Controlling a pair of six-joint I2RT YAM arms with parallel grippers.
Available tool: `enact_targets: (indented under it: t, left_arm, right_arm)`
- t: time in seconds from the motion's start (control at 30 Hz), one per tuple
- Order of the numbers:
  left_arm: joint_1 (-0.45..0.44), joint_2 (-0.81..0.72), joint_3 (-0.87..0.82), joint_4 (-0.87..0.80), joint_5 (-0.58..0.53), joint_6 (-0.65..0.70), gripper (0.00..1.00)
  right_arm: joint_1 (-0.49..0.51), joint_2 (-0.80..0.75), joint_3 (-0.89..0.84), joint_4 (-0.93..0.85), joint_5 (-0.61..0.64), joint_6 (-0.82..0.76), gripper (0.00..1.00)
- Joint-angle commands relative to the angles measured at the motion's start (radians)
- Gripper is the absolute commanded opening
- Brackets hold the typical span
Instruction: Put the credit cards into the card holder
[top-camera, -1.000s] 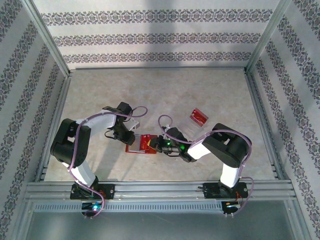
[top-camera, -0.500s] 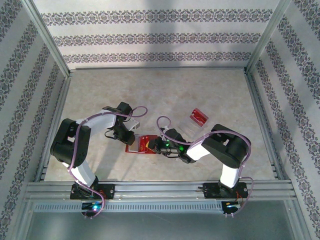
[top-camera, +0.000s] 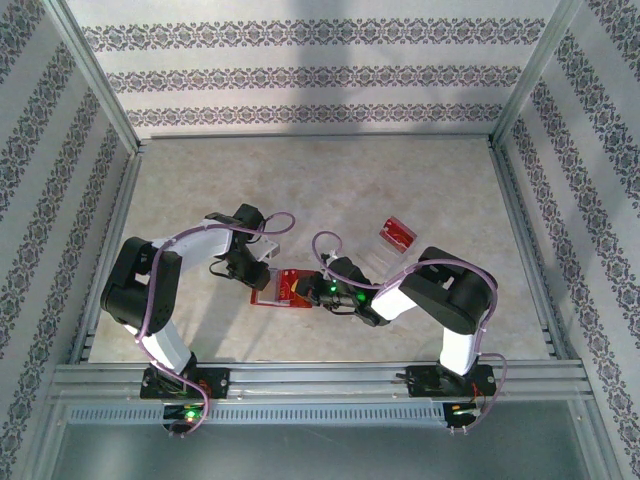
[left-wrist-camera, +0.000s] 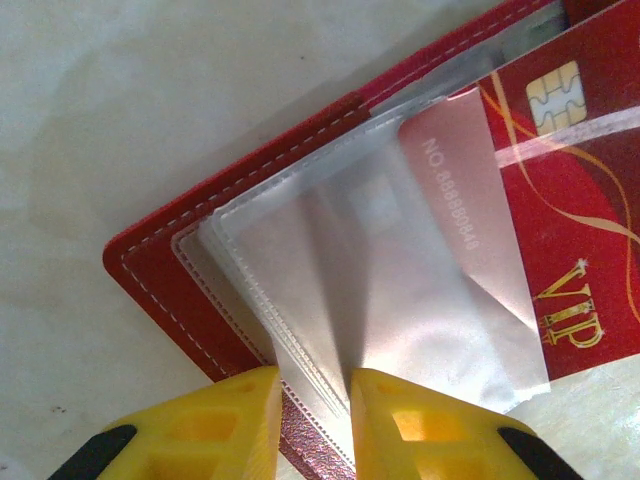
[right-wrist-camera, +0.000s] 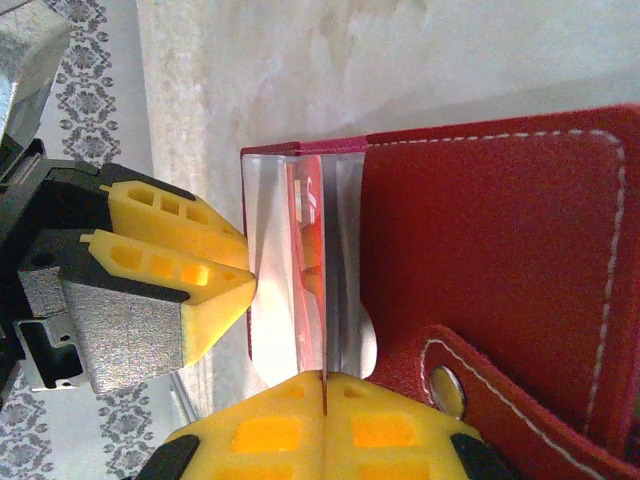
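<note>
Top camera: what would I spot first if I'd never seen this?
The red card holder in the middle of the pale table, where both arms meet. Up close, the left fingers rest on its clear sleeve while the right fingers hold a red VIP card partly inside. Another red card waits farther right.

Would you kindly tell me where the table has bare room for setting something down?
Bare: the far half of the table, between back wall and clear tray. Crowded: the middle, where left gripper and right gripper meet at the card holder.
</note>
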Motion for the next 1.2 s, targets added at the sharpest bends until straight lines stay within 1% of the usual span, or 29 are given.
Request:
enact_targets:
  t: [0.0,0.17,0.43,0.7,0.83,0.9,1.03,1.17]
  left_arm:
    - [-0.015,-0.022,-0.008,-0.001,-0.008,0.006,0.25]
    - [-0.015,-0.023,-0.009,0.0,-0.01,0.005,0.25]
    - [-0.014,-0.017,-0.007,0.001,-0.009,0.004,0.25]
    - [-0.015,-0.017,-0.005,0.0,-0.011,0.003,0.25]
    - [-0.015,-0.02,-0.005,-0.002,-0.01,0.002,0.25]
    - [-0.014,-0.023,-0.007,0.0,-0.01,0.003,0.25]
    - [-0.014,-0.036,-0.001,-0.008,-0.011,-0.005,0.25]
    - [-0.011,-0.054,-0.001,-0.01,0.023,-0.024,0.25]
  right_arm:
    - [0.012,0.021,-0.006,0.013,0.038,0.008,0.0]
    - [0.013,0.03,0.0,0.012,0.02,0.021,0.0]
    - [0.024,0.036,0.041,-0.056,-0.021,0.017,0.0]
    - [0.018,0.045,0.081,-0.117,-0.046,0.001,0.09]
    - [0.018,0.037,0.103,-0.184,-0.055,-0.017,0.16]
    - [0.013,0.035,0.1,-0.188,-0.057,-0.015,0.18]
    - [0.006,0.023,0.11,-0.234,-0.055,-0.029,0.2]
    - [0.008,0.035,0.154,-0.283,-0.082,-0.055,0.19]
